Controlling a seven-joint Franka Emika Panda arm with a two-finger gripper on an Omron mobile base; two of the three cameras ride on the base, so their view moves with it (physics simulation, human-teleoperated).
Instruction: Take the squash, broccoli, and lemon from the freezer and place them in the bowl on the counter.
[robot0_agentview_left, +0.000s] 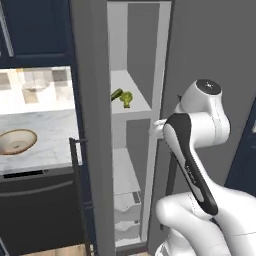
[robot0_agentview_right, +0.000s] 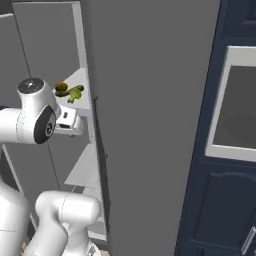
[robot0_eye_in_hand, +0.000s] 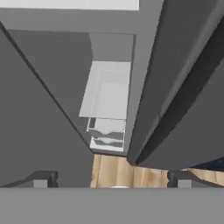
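Observation:
The freezer (robot0_agentview_left: 142, 55) stands open in the middle of the left base view. On its white upper shelf lie the dark green squash (robot0_agentview_left: 116, 93) and the light-green broccoli (robot0_agentview_left: 127, 99). From the right base view the brownish lemon (robot0_agentview_right: 61, 87) sits beside the broccoli (robot0_agentview_right: 75, 93) on that shelf. My gripper (robot0_eye_in_hand: 111, 181) is open with nothing between its fingertips (robot0_eye_in_hand: 41, 180). It hangs just below the shelf at the freezer's front right edge and looks down at the lower shelf and drawers. The bowl (robot0_agentview_left: 10, 148) rests on the counter (robot0_agentview_left: 50, 127) at the left.
The open grey freezer door (robot0_agentview_left: 92, 150) with a dark vertical handle (robot0_agentview_left: 76, 190) stands between the freezer and the counter. The wide grey fridge door (robot0_agentview_right: 150, 125) rises on the right, with navy cabinets (robot0_agentview_right: 220, 210) beyond. White drawers (robot0_eye_in_hand: 107, 131) fill the freezer's bottom, above the wood floor (robot0_eye_in_hand: 131, 175).

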